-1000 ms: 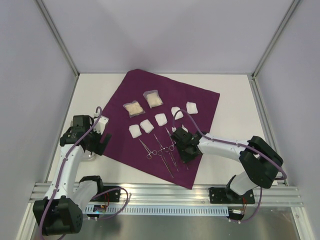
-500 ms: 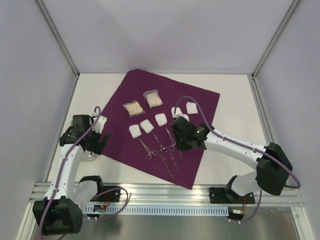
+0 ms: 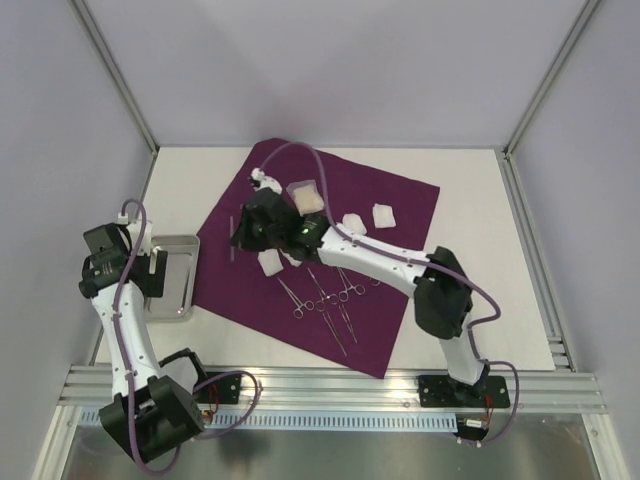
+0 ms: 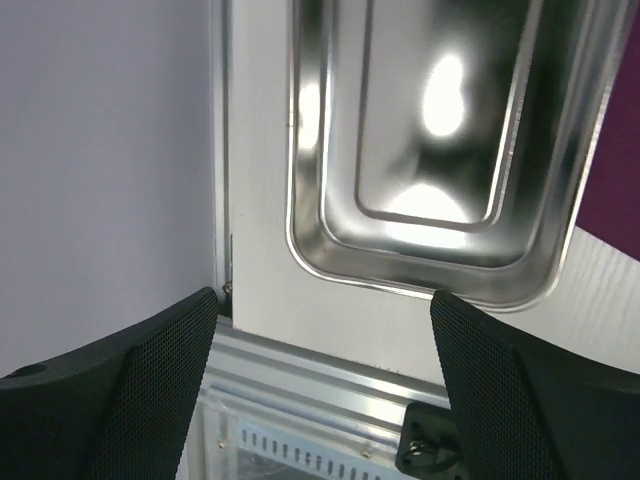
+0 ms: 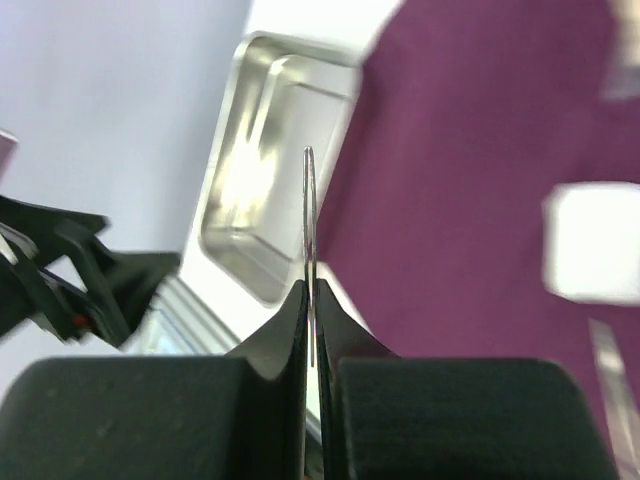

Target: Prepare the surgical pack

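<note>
The surgical pack's plum drape (image 3: 395, 205) lies spread as a big square sheet. It also shows in the right wrist view (image 5: 480, 140) and at the edge of the left wrist view (image 4: 625, 150). My right gripper (image 3: 241, 238) reaches over the drape's left edge. In its wrist view the right gripper (image 5: 311, 300) is shut on a thin metal instrument (image 5: 309, 200), seen edge-on and held above the table. My left gripper (image 3: 151, 276) is beside the steel tray (image 3: 176, 243); in its wrist view the left gripper (image 4: 325, 385) is open and empty.
The steel tray (image 4: 400, 282) is empty and shows below the held instrument in the right wrist view (image 5: 228, 235). Gauze packets (image 3: 305, 196), white pads (image 3: 383, 214) and several forceps (image 3: 322, 298) lie on the drape. The aluminium rail (image 3: 330, 385) runs along the near edge.
My right arm has swung from the drape's lower right across to its left edge, carrying the instrument. My left arm has pulled back to the left, uncovering the tray.
</note>
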You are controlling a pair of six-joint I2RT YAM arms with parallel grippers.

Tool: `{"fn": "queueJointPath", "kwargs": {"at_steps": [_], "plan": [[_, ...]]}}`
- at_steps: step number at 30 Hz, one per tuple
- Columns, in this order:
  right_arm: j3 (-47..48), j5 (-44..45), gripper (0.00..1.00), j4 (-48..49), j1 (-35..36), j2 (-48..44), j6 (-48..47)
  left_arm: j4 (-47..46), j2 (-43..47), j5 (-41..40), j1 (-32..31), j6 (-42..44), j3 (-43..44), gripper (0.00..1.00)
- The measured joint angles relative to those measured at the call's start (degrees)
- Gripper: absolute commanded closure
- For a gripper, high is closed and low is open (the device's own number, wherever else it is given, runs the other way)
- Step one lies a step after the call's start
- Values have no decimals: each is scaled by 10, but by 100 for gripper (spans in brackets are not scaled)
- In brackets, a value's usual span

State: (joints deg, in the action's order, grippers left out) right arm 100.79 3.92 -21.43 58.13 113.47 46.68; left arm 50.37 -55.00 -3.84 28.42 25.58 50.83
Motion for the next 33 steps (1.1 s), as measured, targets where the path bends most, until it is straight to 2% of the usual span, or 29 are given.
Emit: {"fn": "queueJointPath", "kwargs": {"at_steps": [3, 7, 8, 11, 14, 19, 21, 27, 33], "plan": [[70, -6, 99, 25, 28, 68, 32, 23, 28, 46, 5, 29, -2, 12], [64, 1, 100, 42, 48, 90, 81, 87, 57, 154, 5, 59, 15, 30], [56, 8, 100, 46, 49, 90, 94, 100, 55, 185, 5, 67, 23, 31], [40, 40, 100, 64, 49, 88, 118, 120, 37, 265, -10, 81, 39, 33], [-1, 80, 99, 75, 49, 69, 151, 115, 10, 303, -62, 81, 41, 34], [-50, 130, 100, 61, 49, 23, 225, 67, -7, 310, -188, 73, 43, 32], [-66, 137, 99, 56, 47, 2, 255, 37, 3, 315, -223, 80, 42, 35], [-117, 130, 100, 59, 27, -48, 358, -27, 38, 348, -244, 128, 43, 44], [-118, 129, 99, 58, 18, -48, 413, -55, 35, 396, -260, 178, 47, 41]]}}
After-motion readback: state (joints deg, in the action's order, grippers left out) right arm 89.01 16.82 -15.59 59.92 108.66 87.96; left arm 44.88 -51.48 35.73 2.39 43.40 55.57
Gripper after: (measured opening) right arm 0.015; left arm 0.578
